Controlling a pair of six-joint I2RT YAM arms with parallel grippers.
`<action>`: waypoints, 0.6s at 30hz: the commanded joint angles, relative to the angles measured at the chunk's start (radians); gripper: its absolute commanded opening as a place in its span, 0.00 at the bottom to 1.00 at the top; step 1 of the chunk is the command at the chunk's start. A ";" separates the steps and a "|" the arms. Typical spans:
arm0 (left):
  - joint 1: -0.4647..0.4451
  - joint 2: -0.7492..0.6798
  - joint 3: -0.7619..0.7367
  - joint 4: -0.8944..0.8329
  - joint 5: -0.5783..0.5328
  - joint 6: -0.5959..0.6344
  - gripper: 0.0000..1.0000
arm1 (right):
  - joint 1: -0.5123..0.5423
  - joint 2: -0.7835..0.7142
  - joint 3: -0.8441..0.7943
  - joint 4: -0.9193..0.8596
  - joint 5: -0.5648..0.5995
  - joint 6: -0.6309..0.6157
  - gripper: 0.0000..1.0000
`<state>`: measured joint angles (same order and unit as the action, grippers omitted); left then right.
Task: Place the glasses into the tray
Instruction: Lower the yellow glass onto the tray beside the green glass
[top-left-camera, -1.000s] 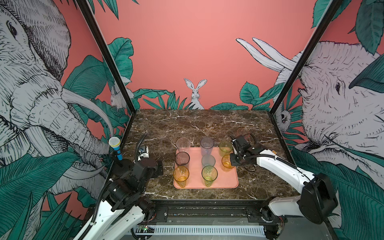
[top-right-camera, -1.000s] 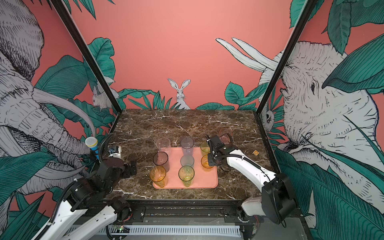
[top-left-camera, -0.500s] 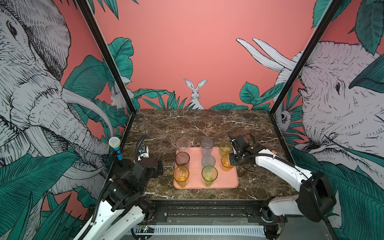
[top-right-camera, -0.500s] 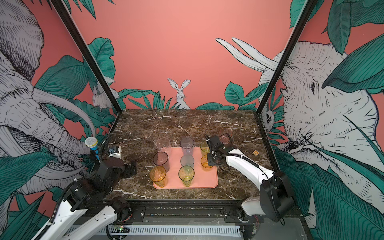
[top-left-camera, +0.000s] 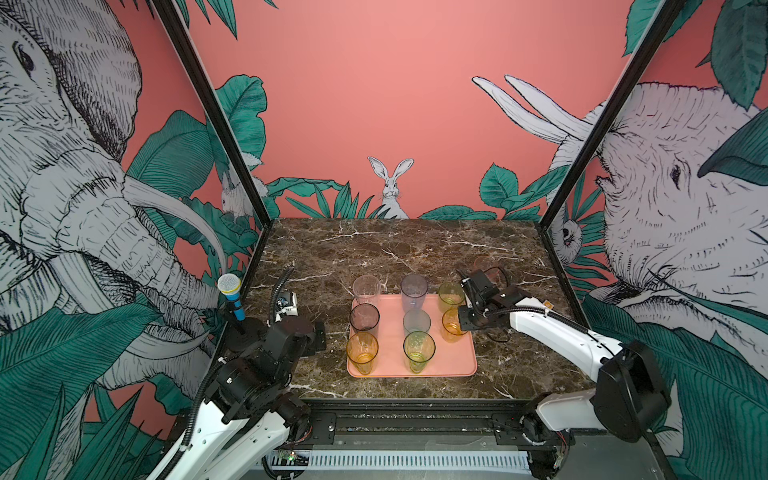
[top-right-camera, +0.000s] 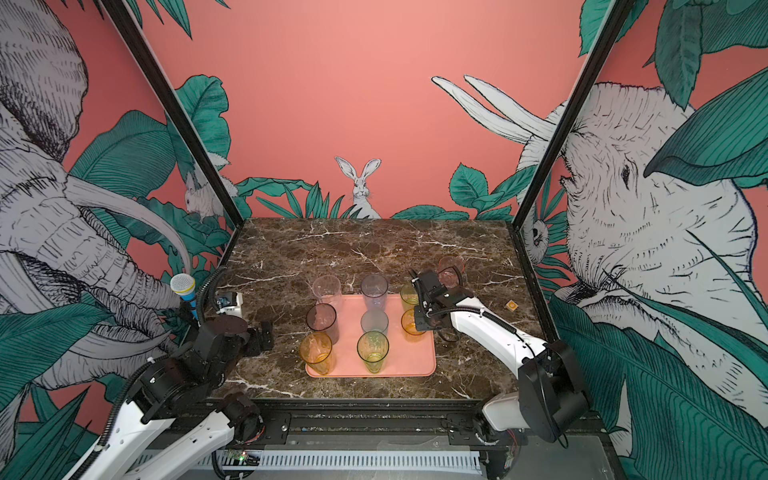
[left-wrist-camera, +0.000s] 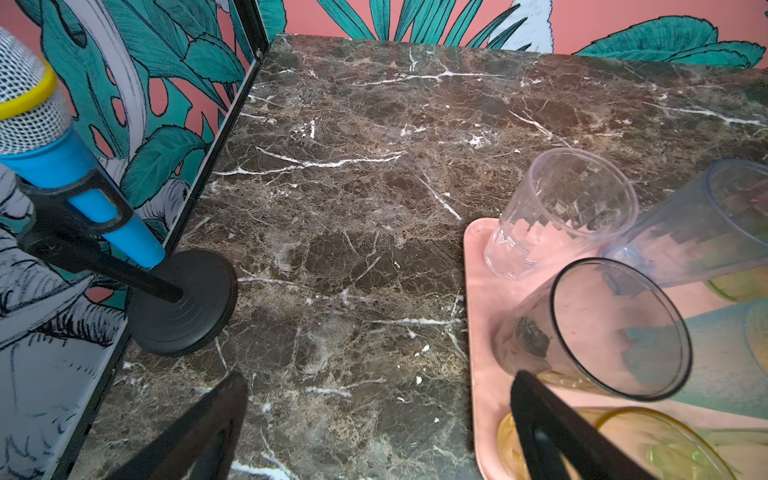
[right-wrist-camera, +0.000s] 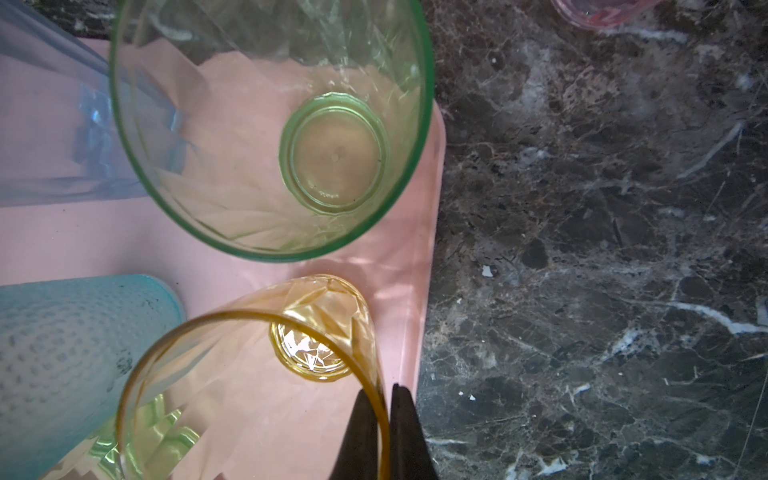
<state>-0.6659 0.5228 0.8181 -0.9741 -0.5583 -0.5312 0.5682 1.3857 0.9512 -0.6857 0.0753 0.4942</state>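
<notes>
We see our right gripper (right-wrist-camera: 384, 432) pinching the faceted translucent amber tumbler's (right-wrist-camera: 266, 374) rim on the smooth salmon-pink tray (right-wrist-camera: 257, 415); left gripper (left-wrist-camera: 374, 436) spread over the veined marble counter (left-wrist-camera: 353, 208).

From high at the front, we look down on the marble table (top-left-camera: 399, 249) in both top views, sharing the pink tray (top-right-camera: 419, 357). Our left wrist view skims the tabletop; our right wrist view stares straight down, very close.

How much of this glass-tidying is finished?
Mostly done: eight glasses stand on the tray. The right gripper pinches the rim of the amber glass at the tray's right edge, not yet let go. One pink glass waits on the table behind it. The left gripper hangs open, empty.
</notes>
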 joint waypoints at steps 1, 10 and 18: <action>0.002 -0.010 -0.008 -0.001 -0.004 -0.007 0.99 | -0.002 0.020 0.011 0.012 0.025 0.010 0.00; 0.003 -0.012 -0.008 -0.001 -0.006 -0.007 0.99 | -0.008 0.033 0.024 0.022 0.021 0.010 0.00; 0.003 -0.013 -0.009 0.000 -0.007 -0.007 0.99 | -0.010 0.035 0.031 0.015 0.025 0.015 0.11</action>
<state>-0.6659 0.5175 0.8181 -0.9741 -0.5583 -0.5312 0.5621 1.4075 0.9676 -0.6697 0.0750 0.4980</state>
